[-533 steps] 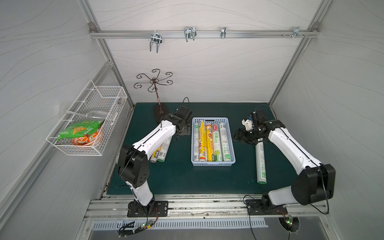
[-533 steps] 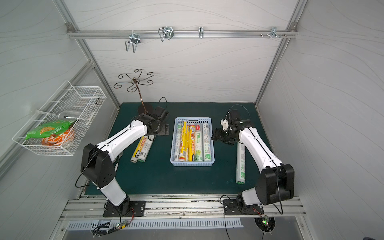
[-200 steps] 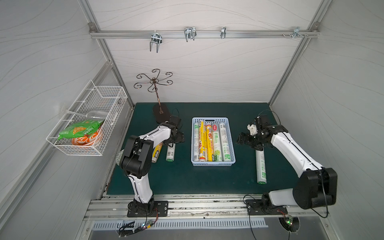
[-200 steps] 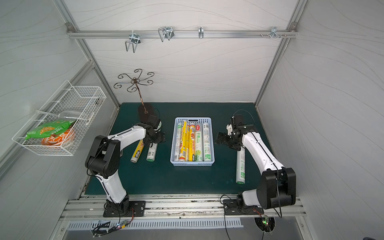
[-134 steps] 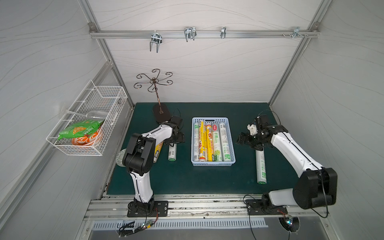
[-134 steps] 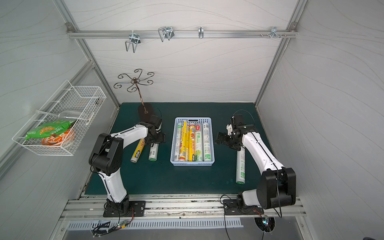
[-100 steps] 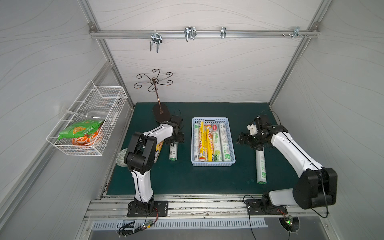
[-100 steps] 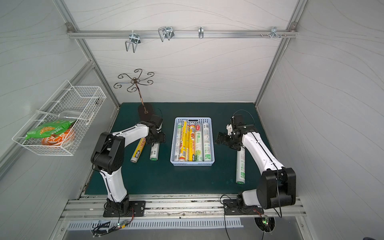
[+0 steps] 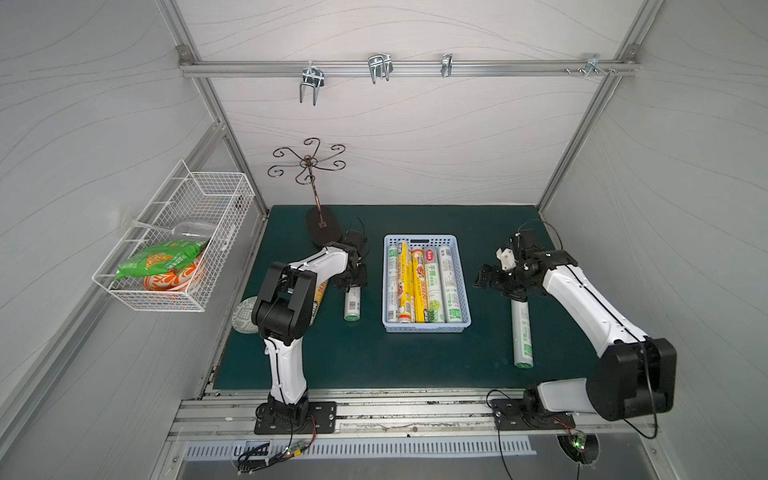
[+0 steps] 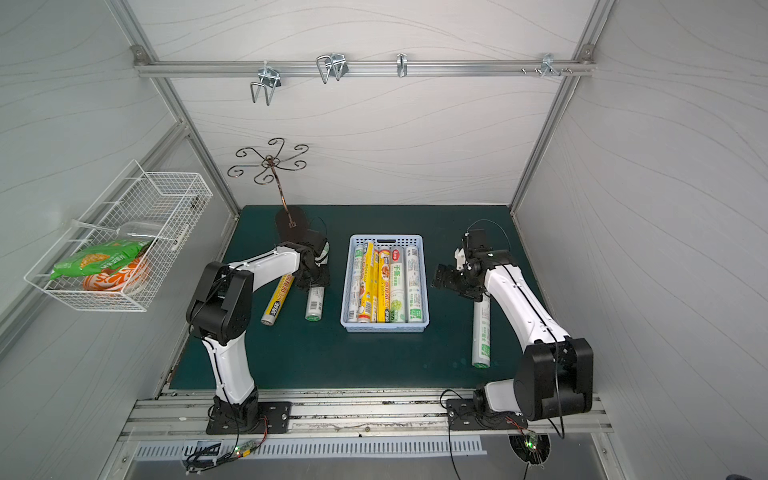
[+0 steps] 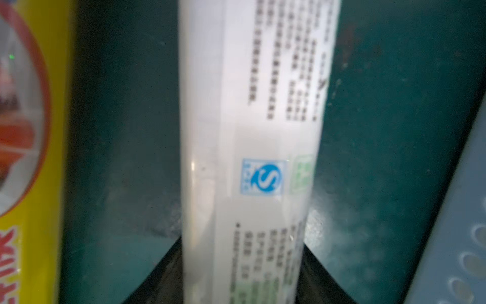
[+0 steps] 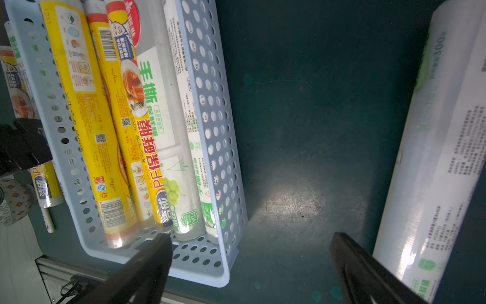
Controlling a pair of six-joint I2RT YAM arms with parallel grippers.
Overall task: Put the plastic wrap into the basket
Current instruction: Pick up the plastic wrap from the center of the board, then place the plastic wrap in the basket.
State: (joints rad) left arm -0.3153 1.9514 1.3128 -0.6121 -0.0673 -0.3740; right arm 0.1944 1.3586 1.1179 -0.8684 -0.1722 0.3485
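- Gripping a white roll (image 11: 249, 105) from both sides, the left gripper (image 11: 242, 240) has its black fingers (image 11: 160, 268) pressed against it. Only the left wrist view shows this contact; in both top views the wrist hides it.
- Just beside that gripper, a yellow roll (image 11: 31, 184) lies on one side and the basket (image 11: 460, 237) wall stands on the other. The held roll is outside the basket.
- In both top views, the held roll's green end pokes out from under the gripper over the green mat (image 9: 374, 353).
- The right gripper (image 12: 249, 237) is spread wide and holds nothing. It hovers over bare mat, with the basket beside one finger and a long white roll (image 12: 434, 171) beside the other.
- The right wrist view shows the labels of the yellow and white rolls in the basket; the top views show them lying lengthwise, side by side.
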